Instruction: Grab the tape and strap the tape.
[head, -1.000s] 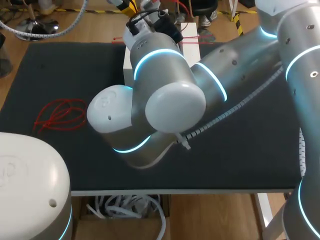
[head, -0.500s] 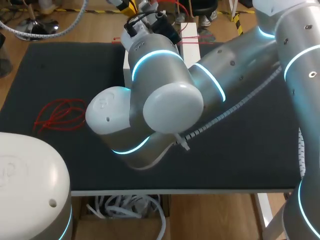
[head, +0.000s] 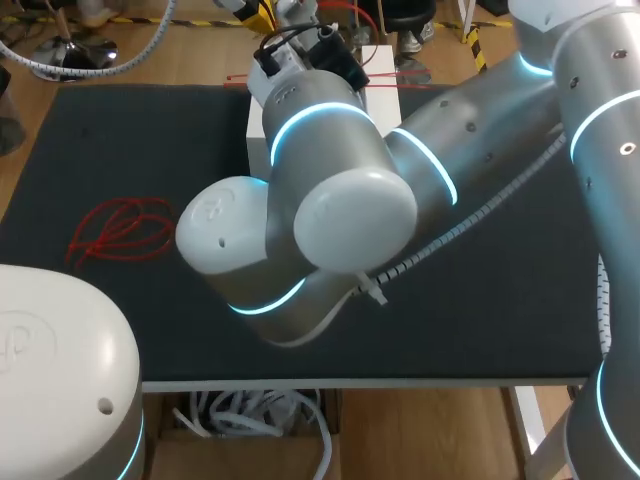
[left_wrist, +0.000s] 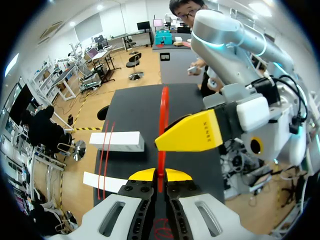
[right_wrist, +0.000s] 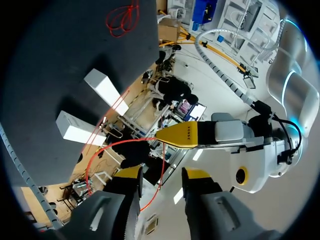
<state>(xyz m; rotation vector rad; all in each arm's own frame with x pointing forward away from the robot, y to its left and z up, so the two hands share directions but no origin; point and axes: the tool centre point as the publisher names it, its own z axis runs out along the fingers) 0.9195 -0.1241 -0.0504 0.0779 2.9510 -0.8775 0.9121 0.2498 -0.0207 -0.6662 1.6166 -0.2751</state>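
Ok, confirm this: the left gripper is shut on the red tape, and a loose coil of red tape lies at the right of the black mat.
One thing is off: the head view shows the loose coil of red tape at the left of the black mat, not the right. In the left wrist view the left gripper is indeed shut on the red tape.
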